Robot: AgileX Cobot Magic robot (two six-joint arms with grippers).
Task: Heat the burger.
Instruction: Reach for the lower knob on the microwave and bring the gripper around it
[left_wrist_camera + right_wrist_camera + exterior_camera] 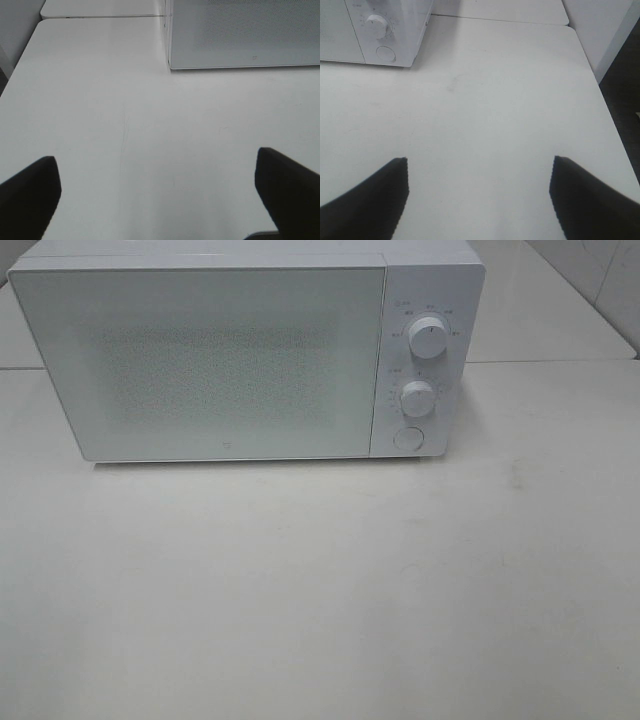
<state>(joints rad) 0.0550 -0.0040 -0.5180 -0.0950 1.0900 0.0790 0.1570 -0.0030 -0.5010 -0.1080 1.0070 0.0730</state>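
Microwave (220, 360): stands at the back of the counter (320, 590), door shut; two knobs (430, 336) sit above a round button (408, 438).
Left hand (156, 162): fingers spread wide, holding nothing, above bare counter.
Right hand (480, 161): fingers wide apart, holding nothing, above bare counter.
Burger: out of sight in every view; cannot tell where it is.

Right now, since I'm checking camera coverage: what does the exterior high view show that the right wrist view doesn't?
Only the exterior high view: the whole closed door of the microwave and its upper knob. Only the right wrist view: the right end effector, jaws open and holding nothing, and the side edge of the table. Both: the lower knob, the round button and bare tabletop. Neither shows the burger.
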